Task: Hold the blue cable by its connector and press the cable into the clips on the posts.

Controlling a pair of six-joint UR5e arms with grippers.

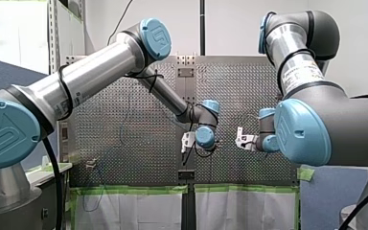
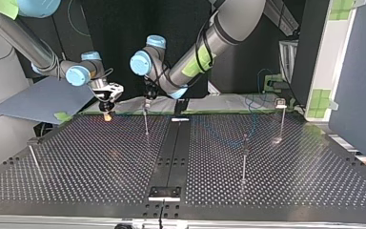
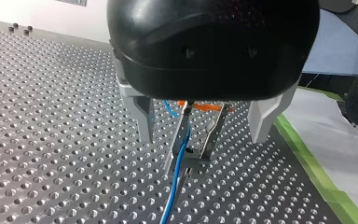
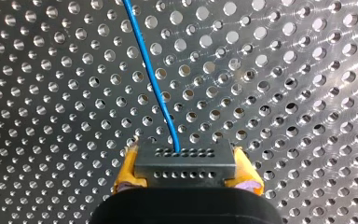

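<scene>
right wrist view shows the robot's right gripper (image 4: 186, 176) shut tight on the dark connector (image 4: 185, 161), with a yellow pad (image 4: 127, 170) on each side of it. the blue cable (image 4: 151, 79) comes out of the connector and runs straight ahead, away from the gripper, just over the perforated table (image 4: 284, 70). so the cable's long line points forward from this gripper.

left wrist view shows the left gripper (image 3: 203, 140) held wide, with nothing in it. its two pale fingers (image 3: 144, 119) stand one on each side of a metal clip (image 3: 195, 159), not touching it. the blue cable runs down along the clip, right between the fingers. it is hard to tell if the cable sits all the way inside the clip or only leans on it.

in the top view the left gripper hangs just over a thin post (image 2: 146, 125) and points down. the right gripper is just beside it, at the view's left, low near the table and pointing down too.

the left arm is the nearer one to the clip. the next move likely needs the right gripper to pull the cable straight while the cable gets pushed down into that clip. if the cable goes loose, it may slip out at the clip's side.
</scene>
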